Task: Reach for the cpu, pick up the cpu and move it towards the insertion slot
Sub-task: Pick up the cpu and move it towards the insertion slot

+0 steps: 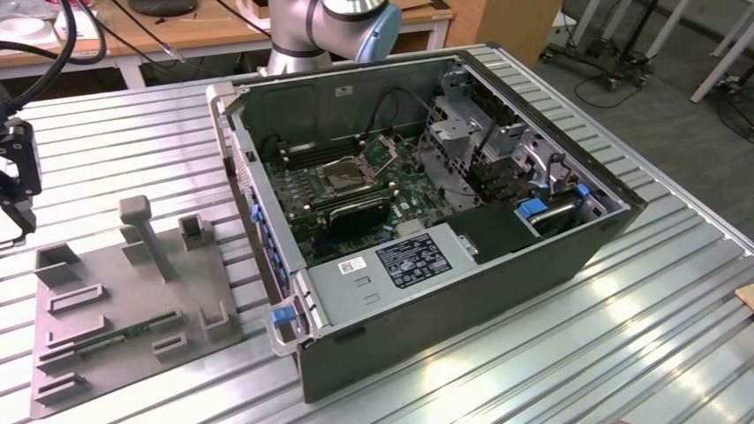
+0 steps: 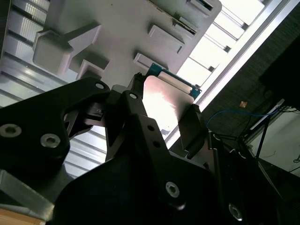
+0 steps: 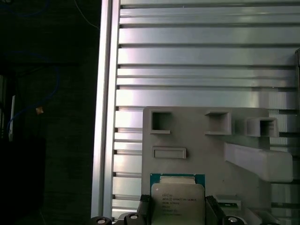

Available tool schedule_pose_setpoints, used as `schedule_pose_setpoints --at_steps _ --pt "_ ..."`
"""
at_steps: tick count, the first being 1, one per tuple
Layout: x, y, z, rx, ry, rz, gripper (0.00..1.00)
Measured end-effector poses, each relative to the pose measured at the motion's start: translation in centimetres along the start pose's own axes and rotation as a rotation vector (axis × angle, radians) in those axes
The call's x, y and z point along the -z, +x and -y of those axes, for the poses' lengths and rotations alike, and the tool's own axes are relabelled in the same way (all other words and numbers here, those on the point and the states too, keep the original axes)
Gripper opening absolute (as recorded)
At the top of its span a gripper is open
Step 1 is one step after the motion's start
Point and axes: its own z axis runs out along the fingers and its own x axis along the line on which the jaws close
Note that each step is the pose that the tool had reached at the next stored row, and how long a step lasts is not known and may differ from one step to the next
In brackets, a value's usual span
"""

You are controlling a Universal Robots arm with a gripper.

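A ribbed metal table [image 1: 613,353] carries an open computer case [image 1: 471,296] and, to the exterior view's left of it, a grey moulded tray [image 1: 112,296] with blocks and recesses. Desks and cables stand behind.

In both wrist views the black fingers [image 2: 136,110] [image 3: 212,210] stand one on each side of the cpu [image 2: 164,101] [image 3: 178,201], closed in against two opposite edges and gripping it. Its silvery face fills the gap between them, and a thin green-blue edge shows past the metal at the far end.

The cpu is held up off the tray [image 3: 197,136] (the second wrist view shows the tray [image 2: 117,28] lying well behind the chip). It hangs over the part of the tray near the table's [image 3: 187,56] edge rail.

The slot [image 1: 342,174], a metal-framed square with a dark centre, sits on the board inside the case, well apart from the tray. A green memory stick [image 1: 112,338] lies in a groove of the tray.
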Motion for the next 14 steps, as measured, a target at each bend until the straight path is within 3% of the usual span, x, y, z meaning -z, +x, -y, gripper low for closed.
schedule_pose_setpoints --at_steps 5,14 --pt "0.05 -0.07 0.00 0.000 0.0003 -0.0005 0.54" --pt "0.02 -0.90 0.01 0.000 0.0002 -0.0002 0.54"
